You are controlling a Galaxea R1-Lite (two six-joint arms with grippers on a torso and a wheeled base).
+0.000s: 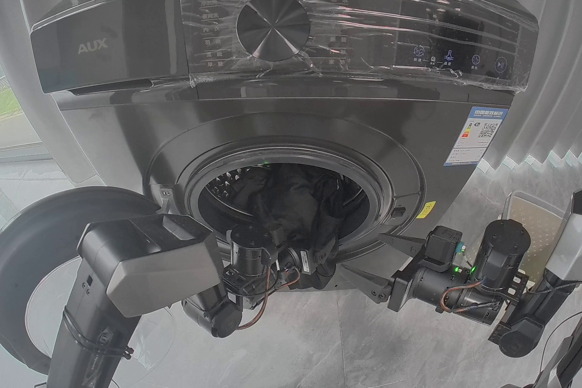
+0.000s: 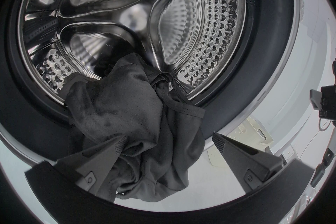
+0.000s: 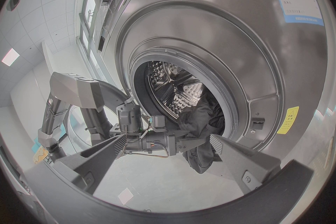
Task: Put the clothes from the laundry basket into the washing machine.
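Fronting pleated curtains (image 1: 548,104), the washing machine (image 1: 291,110) stands on marbled floor (image 1: 364,341).

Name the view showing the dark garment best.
Left wrist view: the dark garment hangs over the drum's lip, close, nearly whole. Head view hides part behind the left arm; right wrist shows it small, sideways.

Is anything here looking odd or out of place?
Yes: the dark garment hangs half out of the washing machine, draped over the opening's lower rim instead of lying inside the drum. Crinkled plastic film also wraps the control panel.
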